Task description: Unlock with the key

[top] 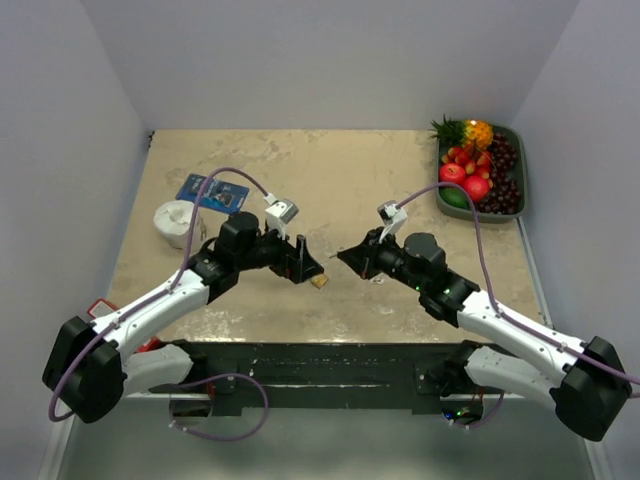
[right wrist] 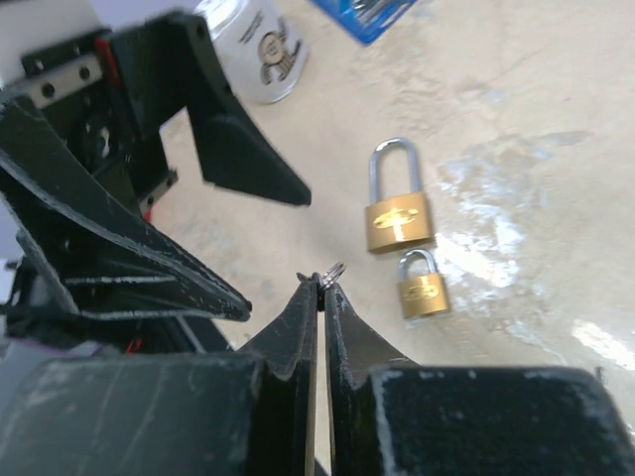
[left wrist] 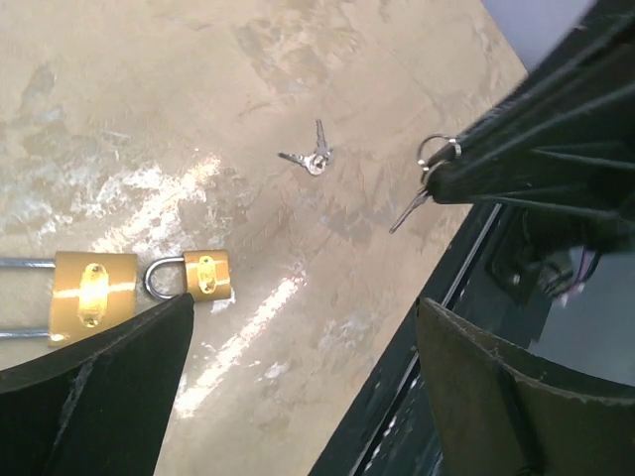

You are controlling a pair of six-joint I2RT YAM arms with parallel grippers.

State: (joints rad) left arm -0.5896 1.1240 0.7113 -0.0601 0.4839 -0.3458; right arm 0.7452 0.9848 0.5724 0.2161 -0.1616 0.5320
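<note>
Right gripper [right wrist: 319,283]: fingers pressed together, pinching a key ring [right wrist: 332,270]. In the left wrist view one key [left wrist: 409,210] dangles from it, blade pointing down and tilted.

Left gripper [left wrist: 305,307]: jaws spread wide, holding nothing.

Landmark: large padlock [right wrist: 397,213], lying flat on the table [left wrist: 149,99].
- Small padlock [right wrist: 425,288] lies in line with it at its body end. The small shackle is just beside the large body; I cannot tell whether they touch.
- Both shackles point the same way, away from the right gripper. The long axis of the pair therefore runs roughly along the right gripper's line of approach, with the keyhole ends facing it.
- The small padlock sits between the held key and the large padlock's keyhole end.
- Loose keys [left wrist: 316,159] lie on the table well apart from the large padlock, beyond the small one.
- The left gripper is the nearer arm, with one finger close over the large padlock. The right gripper stands off to the side with the key raised above the table.

Judgement: both padlocks are closed, so nothing is unlocked yet. The key's tilt has to be brought in line with that long axis. An unheld padlock would likely slide when pushed, so the open left jaws look placed to steady one. I cannot tell which lock the key fits.
</note>
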